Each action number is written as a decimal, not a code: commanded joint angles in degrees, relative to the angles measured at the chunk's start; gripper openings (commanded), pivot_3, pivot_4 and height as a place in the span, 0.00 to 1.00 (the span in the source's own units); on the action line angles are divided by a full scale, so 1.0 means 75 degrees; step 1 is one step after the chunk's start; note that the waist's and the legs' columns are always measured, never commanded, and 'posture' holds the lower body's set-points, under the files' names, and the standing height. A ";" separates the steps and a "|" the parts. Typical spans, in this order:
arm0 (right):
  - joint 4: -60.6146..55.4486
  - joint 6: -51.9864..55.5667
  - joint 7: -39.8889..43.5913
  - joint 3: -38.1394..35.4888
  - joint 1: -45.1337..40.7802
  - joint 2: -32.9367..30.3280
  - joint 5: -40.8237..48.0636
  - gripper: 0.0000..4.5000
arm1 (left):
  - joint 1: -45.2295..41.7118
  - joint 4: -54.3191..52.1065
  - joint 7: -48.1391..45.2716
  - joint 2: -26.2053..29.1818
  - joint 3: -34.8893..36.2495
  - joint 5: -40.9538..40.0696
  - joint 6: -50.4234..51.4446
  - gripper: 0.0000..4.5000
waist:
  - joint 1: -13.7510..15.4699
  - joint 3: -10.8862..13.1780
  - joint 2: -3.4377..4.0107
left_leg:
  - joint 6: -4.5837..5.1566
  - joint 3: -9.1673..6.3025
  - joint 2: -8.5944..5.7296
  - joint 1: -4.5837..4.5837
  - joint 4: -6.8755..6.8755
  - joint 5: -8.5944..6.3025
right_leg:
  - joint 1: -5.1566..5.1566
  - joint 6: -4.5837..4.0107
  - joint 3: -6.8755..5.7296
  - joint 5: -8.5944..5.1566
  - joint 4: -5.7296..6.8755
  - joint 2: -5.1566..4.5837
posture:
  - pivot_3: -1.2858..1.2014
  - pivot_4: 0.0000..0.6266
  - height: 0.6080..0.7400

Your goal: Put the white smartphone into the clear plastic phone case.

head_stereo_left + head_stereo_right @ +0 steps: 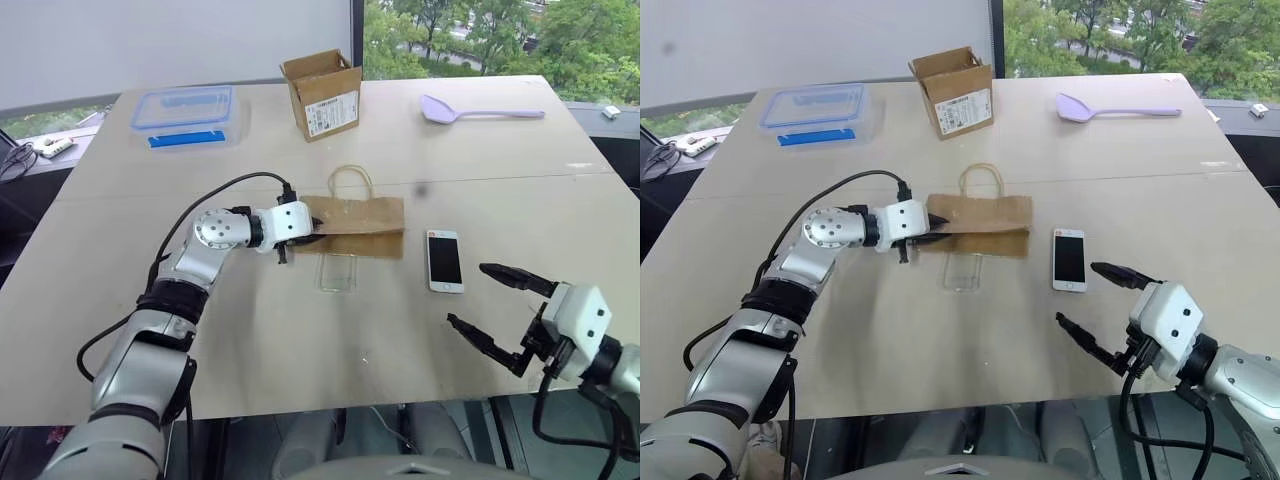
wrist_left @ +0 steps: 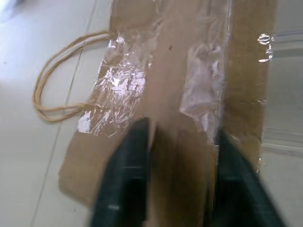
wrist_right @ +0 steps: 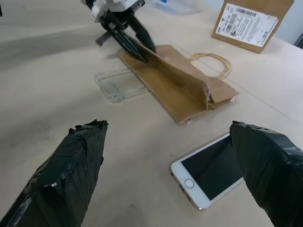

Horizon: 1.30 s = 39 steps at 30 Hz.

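Box bears a barcoded white label, unreadable.

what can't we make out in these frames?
- Clear plastic phone case: its far end lies under the brown paper bag in the head views.
- Left gripper: shut on the bag's edge; wrist view blurred.
- Cardboard box label: too small to read.
- White smartphone: one end cut off in the right wrist view.

Smartphone lies right of case, bag behind.
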 commanded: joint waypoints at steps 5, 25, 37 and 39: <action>-0.0289 -0.0064 0.0039 0.0102 -0.0181 -0.0079 0.0163 1.00 | 0.1077 -0.1062 0.0298 0.1249 0.1900 -0.1027 0.1583 0.02 | -0.0266 0.0001 0.0000 | 0.0001 0.0004 0.0006 0.0003 0.0001 -0.0001 | -0.0005 0.0000 0.0009 0.0000 0.0010 0.0003 | 0.52 0.24 1.00; 0.0634 -0.0464 0.0390 0.0791 -0.1049 -0.0092 0.0011 1.00 | 0.2988 -0.6353 0.0379 0.2256 0.4008 -0.5357 0.8588 0.97 | 0.0021 0.0010 -0.0016 | 0.0000 -0.0008 0.0002 0.0002 0.0019 -0.0001 | -0.0009 -0.0003 -0.0005 -0.0001 0.0056 -0.0010 | 0.52 0.24 1.00; 0.0240 -0.0569 -0.0063 0.0666 -0.0382 0.0079 -0.0249 1.00 | 0.0106 -0.3387 -0.4225 0.1721 -0.0205 -0.2454 0.3417 0.97 | -0.0023 0.0012 -0.0013 | -0.0009 0.0014 0.0000 0.0014 0.0021 0.0006 | -0.0004 -0.0007 0.0005 0.0000 0.0071 0.0004 | 0.52 0.24 1.00; 0.0173 -0.0594 -0.0122 0.0634 -0.0277 0.0099 -0.0299 1.00 | -0.0274 -0.2847 -0.4616 0.1471 -0.0760 -0.2306 0.2716 0.97 | -0.0006 0.0011 -0.0014 | -0.0008 0.0014 -0.0006 0.0014 0.0026 0.0006 | 0.0002 -0.0006 0.0003 0.0000 0.0070 0.0002 | 0.52 0.24 1.00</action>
